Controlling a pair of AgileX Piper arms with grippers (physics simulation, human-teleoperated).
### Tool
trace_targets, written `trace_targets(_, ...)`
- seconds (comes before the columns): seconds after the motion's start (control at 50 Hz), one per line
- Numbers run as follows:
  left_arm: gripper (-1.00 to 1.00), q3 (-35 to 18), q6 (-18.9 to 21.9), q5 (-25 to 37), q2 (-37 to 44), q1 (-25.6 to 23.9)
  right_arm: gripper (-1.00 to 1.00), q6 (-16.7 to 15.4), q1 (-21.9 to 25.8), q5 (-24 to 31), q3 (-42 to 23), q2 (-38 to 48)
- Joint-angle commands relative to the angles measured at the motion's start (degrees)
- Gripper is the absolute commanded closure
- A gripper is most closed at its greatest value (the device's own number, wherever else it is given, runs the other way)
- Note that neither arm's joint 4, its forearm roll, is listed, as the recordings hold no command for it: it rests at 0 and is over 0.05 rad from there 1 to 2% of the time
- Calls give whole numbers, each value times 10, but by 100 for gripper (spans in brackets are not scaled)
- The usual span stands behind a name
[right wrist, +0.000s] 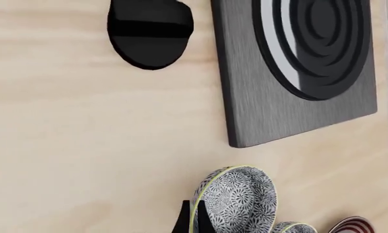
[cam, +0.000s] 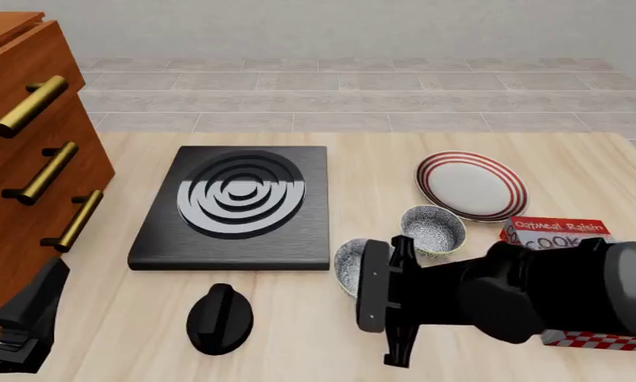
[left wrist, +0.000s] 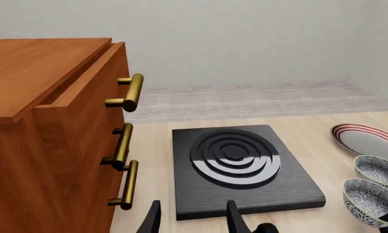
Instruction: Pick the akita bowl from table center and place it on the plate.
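Carefully: your right end effector straddles the akita bowl rim, narrow; rigid, slippery, so pinch the rim squarely.

Light is even and bright in all three views, with every edge sharp and no blur or bending toward the borders. The stove plate carries a hard white glare band across its rings. Shadows are faint: only thin soft darkening on the desk right beneath the stove plate's near edge.
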Motion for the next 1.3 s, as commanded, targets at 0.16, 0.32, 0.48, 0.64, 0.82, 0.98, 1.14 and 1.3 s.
trace_targets(0.16, -100, 0, -1, 4, -5, 0, 100, -1, 12, 38, -1, -55)
trace_targets(0.32, -100, 0, -1, 4, -4, -1, 100, -4, 5, 80, -20, -107)
trace_targets(0.48, -100, 0, -1, 4, -3, -1, 100, -15, -13, 126, -58, -152)
trace_targets(0.64, -100, -3, -1, 5, -3, -1, 100, -15, -31, 169, -107, -169)
trace_targets(0.82, -100, -2, -2, 4, -3, -1, 100, -10, -44, 189, -150, -165)
trace_targets(0.98, -100, -1, -2, 7, -7, -1, 100, -16, -75, 193, -183, -148)
trace_targets(1.14, -100, -1, -3, 6, -6, 0, 100, 9, -130, 190, -237, -114)
trace_targets(1.3, -100, 2, -3, 0, -2, -1, 100, 44, -162, 185, -278, -78)
